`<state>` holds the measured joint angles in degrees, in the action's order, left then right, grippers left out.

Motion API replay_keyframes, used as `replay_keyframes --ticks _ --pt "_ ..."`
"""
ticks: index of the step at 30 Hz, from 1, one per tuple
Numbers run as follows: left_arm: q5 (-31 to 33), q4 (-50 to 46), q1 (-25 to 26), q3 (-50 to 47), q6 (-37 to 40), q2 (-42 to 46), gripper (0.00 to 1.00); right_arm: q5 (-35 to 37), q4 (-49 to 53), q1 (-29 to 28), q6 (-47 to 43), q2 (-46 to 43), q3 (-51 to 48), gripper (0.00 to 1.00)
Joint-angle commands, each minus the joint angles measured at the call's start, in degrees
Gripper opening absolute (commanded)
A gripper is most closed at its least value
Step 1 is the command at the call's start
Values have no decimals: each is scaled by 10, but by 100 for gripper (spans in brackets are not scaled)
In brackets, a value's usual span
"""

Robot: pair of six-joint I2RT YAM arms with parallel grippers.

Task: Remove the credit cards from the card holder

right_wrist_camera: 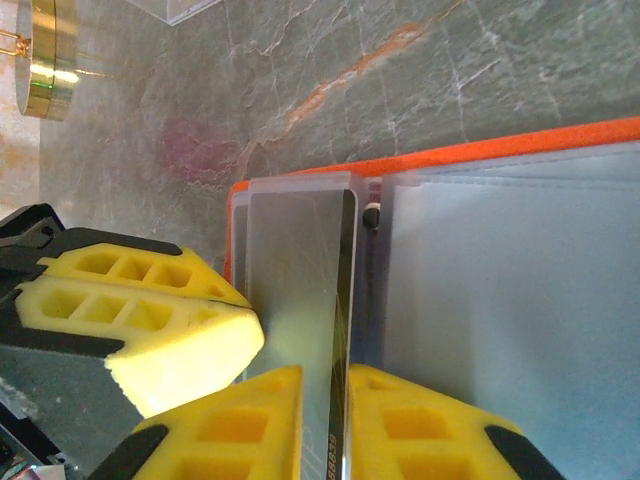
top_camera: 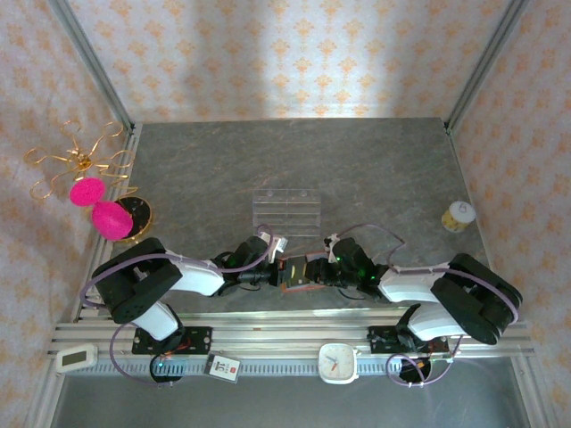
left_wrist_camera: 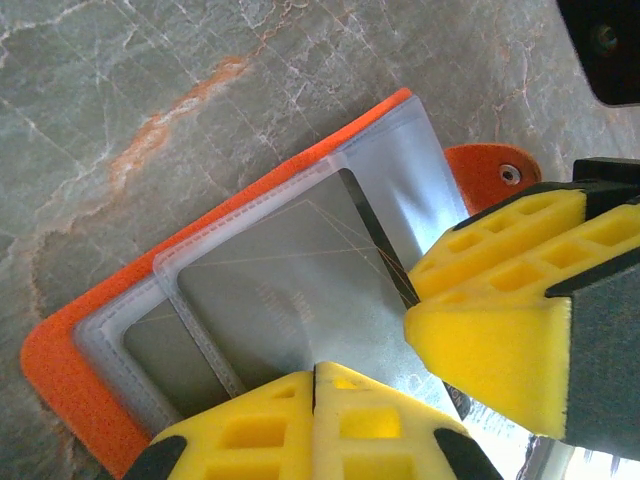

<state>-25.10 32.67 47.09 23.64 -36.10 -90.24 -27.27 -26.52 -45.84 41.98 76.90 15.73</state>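
One dark, glossy card (right_wrist_camera: 300, 290) sits in a clear pocket of the open orange wallet (left_wrist_camera: 60, 370). The wallet lies flat near the table's (top_camera: 205, 169) front edge, midway between the arm bases. Both arms reach low and inward to meet over it, the right gripper (right_wrist_camera: 325, 390) closing on the card's near end and the left gripper (left_wrist_camera: 315, 385) closed on the wallet's clear pocket beside it; open tabletop lies behind, with a clear tray (top_camera: 286, 207) just beyond.

I see a clear tray (top_camera: 285, 210) mid-table (top_camera: 196, 169), a yellow jar (top_camera: 458, 216) far right, pink balls (top_camera: 98, 207) by a gold stand (top_camera: 140, 212) left, and a white clock (top_camera: 338, 363) on the near rail (top_camera: 285, 337).
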Motion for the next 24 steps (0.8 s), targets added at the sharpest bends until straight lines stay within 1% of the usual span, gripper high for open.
replay_keyframes --ticks 1,5,7,13,18,20,24 --pt "15 -66 -6 -12 2 -24 0 3 20 -6 -3 -14 -1 11" --pt "14 -65 -5 -11 2 -26 0 -2 11 -6 -4 -10 -3 0" --pt "14 -67 -6 -9 2 -25 0 1 12 -6 -3 -11 -4 0" --pt "14 -66 -13 -18 4 -21 0 46 48 1 16 -40 -24 0" --pt "6 -53 -19 -29 2 -16 0 51 57 15 25 -88 -68 0" --pt "5 -52 -20 -28 5 -14 0 48 63 15 21 -107 -71 0" --pt "3 -49 -22 -21 5 -3 0 35 55 15 9 -103 -66 0"
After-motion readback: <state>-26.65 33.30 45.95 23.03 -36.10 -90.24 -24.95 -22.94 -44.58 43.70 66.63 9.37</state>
